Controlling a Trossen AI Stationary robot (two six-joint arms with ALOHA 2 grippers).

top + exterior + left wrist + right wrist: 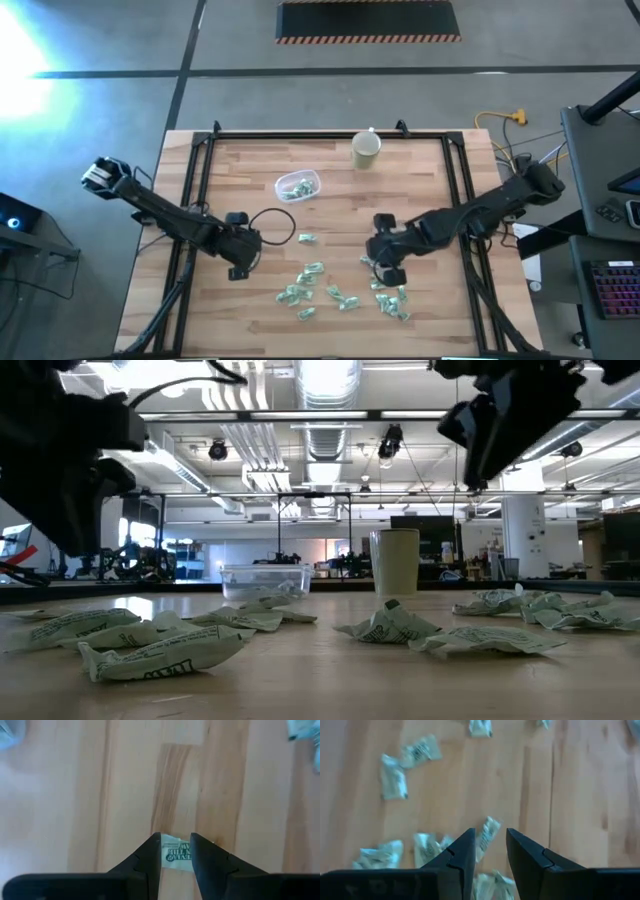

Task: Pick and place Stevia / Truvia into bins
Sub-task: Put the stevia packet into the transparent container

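Several pale green and white Stevia sachets (335, 290) lie scattered on the wooden table's near middle. More of them lie inside the clear bin (298, 185), which stands toward the far side. My left gripper (238, 268) hangs left of the pile, part open and empty. My right gripper (392, 275) hovers over the pile's right part, pointing steeply down. Its fingers (465, 847) stand apart, with loose sachets (486, 836) on the wood below them. My left gripper hovers with its two fingers above a sachet, and the printed face (175, 851) shows in the gap. The fingers come from above, pointing steeply down. The sachet lies on the wood, away from the pile.
A beige cup (365, 148) stands at the far edge, right of the bin. A black cable loop (276, 224) hangs from my left gripper above the table. Dark frame rails (196, 180) run along the table's left, right and far sides.
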